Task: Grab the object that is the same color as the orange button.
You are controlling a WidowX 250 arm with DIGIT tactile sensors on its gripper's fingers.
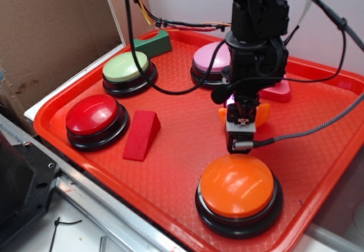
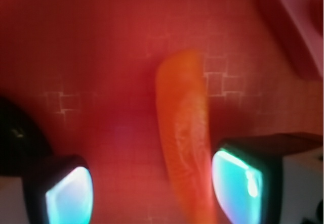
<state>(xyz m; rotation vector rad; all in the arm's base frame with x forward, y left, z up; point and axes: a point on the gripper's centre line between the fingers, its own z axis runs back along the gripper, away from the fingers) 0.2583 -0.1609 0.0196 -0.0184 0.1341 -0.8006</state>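
Gripper (image 1: pixel 241 128): I am seeing it hanging low over the middle of the tray, pointing down, at 12 o'clock from the orange button.
Fingers (image 2: pixel 237 184): in the wrist view they are standing apart, one pad at each lower corner; the right pad is sitting just beside the orange crescent, the left pad is well clear of it. I am not seeing them clamping anything.
Orange crescent (image 2: pixel 185 138): it is lying on the tray floor between the pads, nearer the right one; in the exterior view only its tips are peeking out on either side of the gripper.
Orange button (image 1: pixel 237 186): it is sitting at 6 o'clock on the tray, near the front rim.
Tray (image 1: pixel 170 166): red, textured, carrying everything here.
Red button (image 1: pixel 92 115): at 9 o'clock.
Red wedge (image 1: pixel 142 134): lying just beside the red button.
Green button (image 1: pixel 126 67): at 10 o'clock.
Pink button (image 1: pixel 208 60): at 12 o'clock, partly hidden behind the arm.
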